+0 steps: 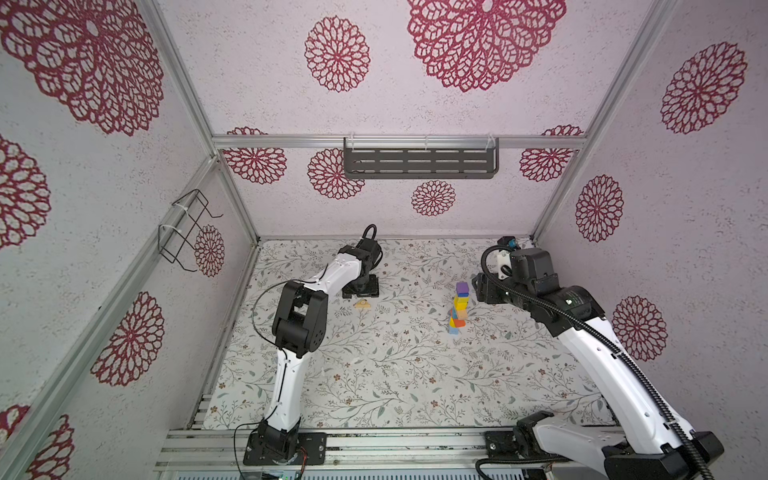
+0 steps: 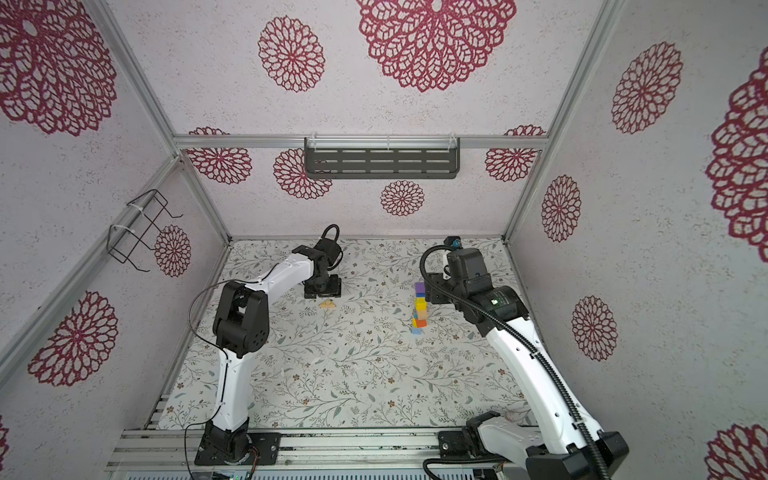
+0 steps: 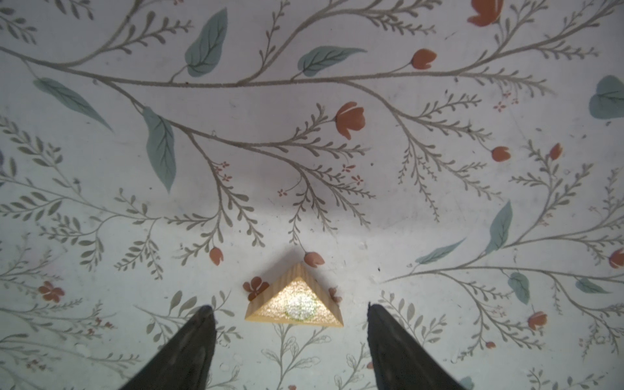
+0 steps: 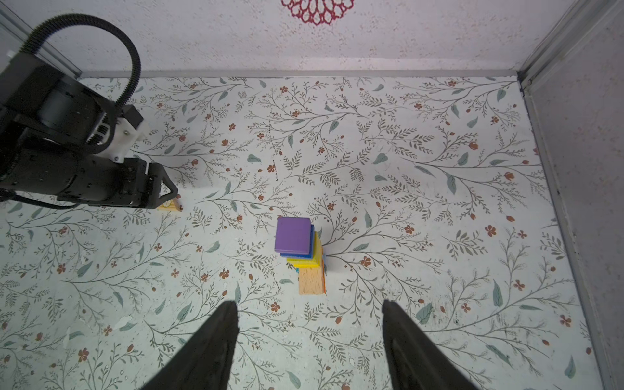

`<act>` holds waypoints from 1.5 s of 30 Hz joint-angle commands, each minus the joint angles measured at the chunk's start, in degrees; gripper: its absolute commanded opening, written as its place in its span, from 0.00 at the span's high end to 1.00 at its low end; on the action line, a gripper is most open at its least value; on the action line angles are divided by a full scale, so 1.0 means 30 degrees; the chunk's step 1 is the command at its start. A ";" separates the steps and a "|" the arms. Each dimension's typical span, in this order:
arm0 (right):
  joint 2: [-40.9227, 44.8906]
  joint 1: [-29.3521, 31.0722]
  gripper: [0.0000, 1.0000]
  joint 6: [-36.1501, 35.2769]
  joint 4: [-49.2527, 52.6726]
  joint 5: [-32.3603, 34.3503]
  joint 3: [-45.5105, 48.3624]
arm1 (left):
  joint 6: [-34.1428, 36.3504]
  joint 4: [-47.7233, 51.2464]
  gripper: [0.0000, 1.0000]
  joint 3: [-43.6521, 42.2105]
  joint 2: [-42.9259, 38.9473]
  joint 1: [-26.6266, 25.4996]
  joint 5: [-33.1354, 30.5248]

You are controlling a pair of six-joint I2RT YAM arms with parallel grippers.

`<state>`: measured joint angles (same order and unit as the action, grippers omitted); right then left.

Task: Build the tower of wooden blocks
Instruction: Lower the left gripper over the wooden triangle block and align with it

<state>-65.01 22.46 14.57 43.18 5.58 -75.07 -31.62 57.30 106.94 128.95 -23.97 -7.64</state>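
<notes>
Purple block [image 4: 293, 235] tops the tower [image 1: 458, 309], which stands on the bench [image 1: 374, 374] right of the middle. The right pincer [image 4: 309, 302] hangs near it, spread wide, holding nothing. The left pincer [image 3: 288, 306] is spread too, with a wooden triangle [image 3: 294, 302] between its tips, not touching.

A robotics lab's test cell: aluminium framing [image 1: 291, 142] is boxing in wall panels [image 1: 257, 83] (papered with red rosettes), while a left arm [image 1: 286, 386] and a right arm [image 1: 619, 374] are standing bolted to slotted rails [image 1: 395, 446] at the edge of a floral-covered table [image 1: 374, 374].
</notes>
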 commanded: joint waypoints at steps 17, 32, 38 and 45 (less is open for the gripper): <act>0.0817 -0.0075 0.29 -0.0190 -0.0560 -0.0505 0.0180 | -0.0844 -0.0378 0.56 -0.0246 0.0852 -0.0737 0.0279; 0.0852 -0.0081 0.29 -0.0021 -0.0683 -0.1035 0.0216 | -0.1421 -0.0767 0.47 -0.4335 -0.2025 -0.3509 -0.2408; 0.0668 -0.0078 0.28 0.0051 -0.0712 -0.1391 0.0179 | -0.2268 -0.1242 0.15 -0.5716 -0.5006 -0.3834 -0.3145; 0.0423 -0.0074 0.28 0.0125 -0.0686 -0.1716 0.0072 | -0.3566 -0.2538 0.44 -0.8189 -0.8403 -0.3862 -0.1700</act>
<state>-64.05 22.41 14.63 41.85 1.21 -73.58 -39.00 52.34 85.43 106.02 -35.64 -14.35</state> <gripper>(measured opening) 0.722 0.614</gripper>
